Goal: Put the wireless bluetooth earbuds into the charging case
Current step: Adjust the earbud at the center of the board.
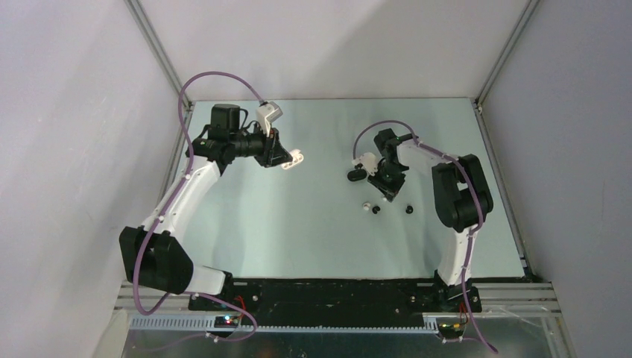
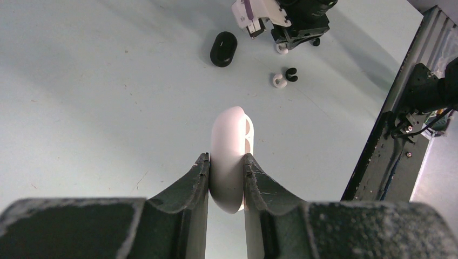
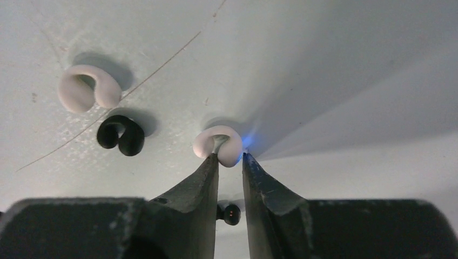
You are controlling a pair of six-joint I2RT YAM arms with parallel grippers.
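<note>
Right down on the table [image 3: 351, 65], the white earbud [image 3: 233, 148] sits between the right gripper [image 3: 229, 158] tips. The fingers are nearly together, closing around one lobe of it. Just beside it lie a second white earbud [image 3: 73, 93] and a black earbud [image 3: 129, 141], these two almost touching. Another black earbud [image 3: 232, 213] peeks out under the fingers, mostly hidden.

Now the cases. The white case [image 2: 229, 129] is up off the table, clamped edge-on in the left gripper [image 2: 226, 157], fingers tight on both sides. A slot shows along one edge, but I can't see inside. The black case [image 2: 223, 48] lies on the table near the right gripper, and its contents are impossible to make out.
</note>
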